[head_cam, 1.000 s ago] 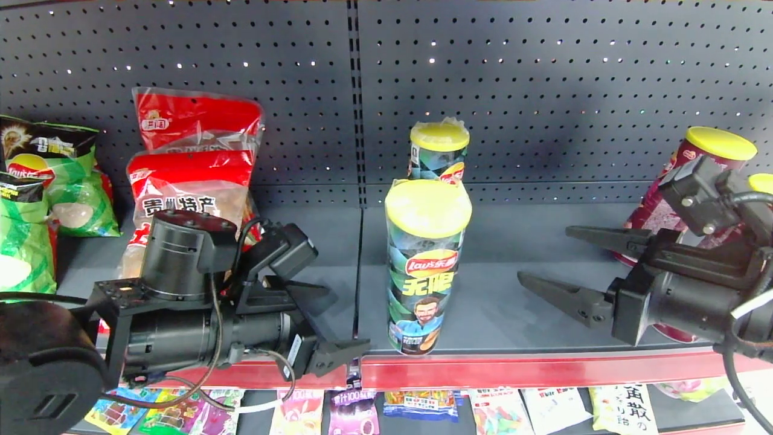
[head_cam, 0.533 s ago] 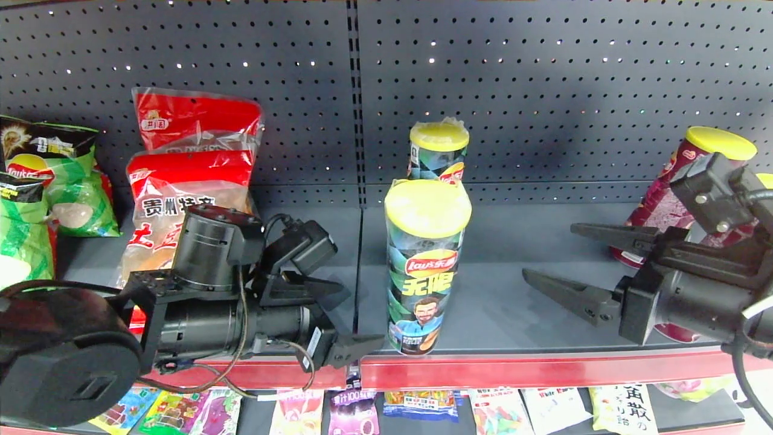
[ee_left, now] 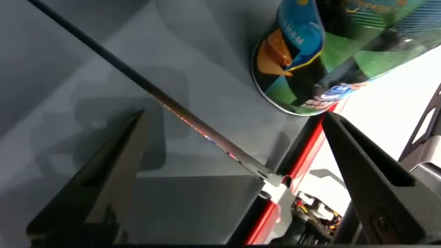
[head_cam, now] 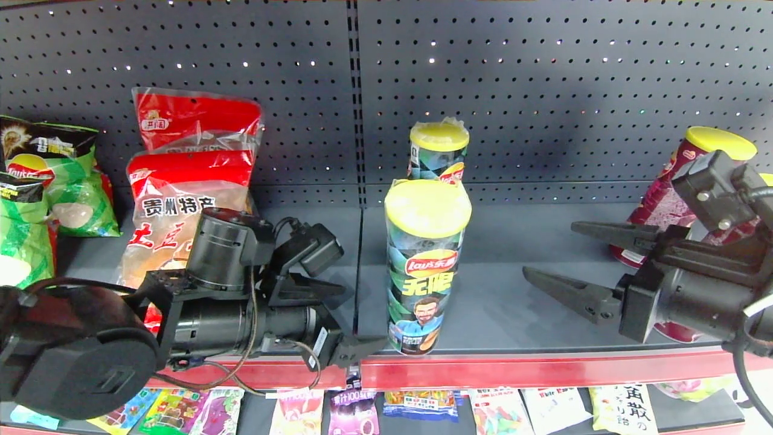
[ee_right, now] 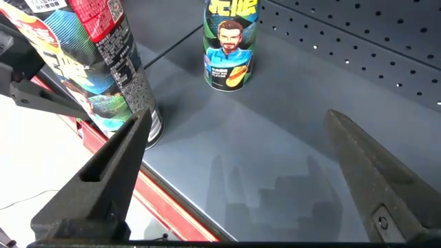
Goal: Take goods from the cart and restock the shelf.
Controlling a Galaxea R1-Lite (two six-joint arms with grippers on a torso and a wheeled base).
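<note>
2 green cans (head_cam: 426,272); 2 red bags (head_cam: 181,187); left tool (head_cam: 362,316), right tool (head_cam: 549,249) spread.

chinese lettering on the front chip can (head_cam: 426,266) and front red bag (head_cam: 181,202).

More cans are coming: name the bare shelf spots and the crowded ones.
Widest bare patch: shelf floor between the front green can and the maroon cans, by the open right gripper. A narrower strip lies between the red bags and that can. Green bags crowd the far left.
</note>
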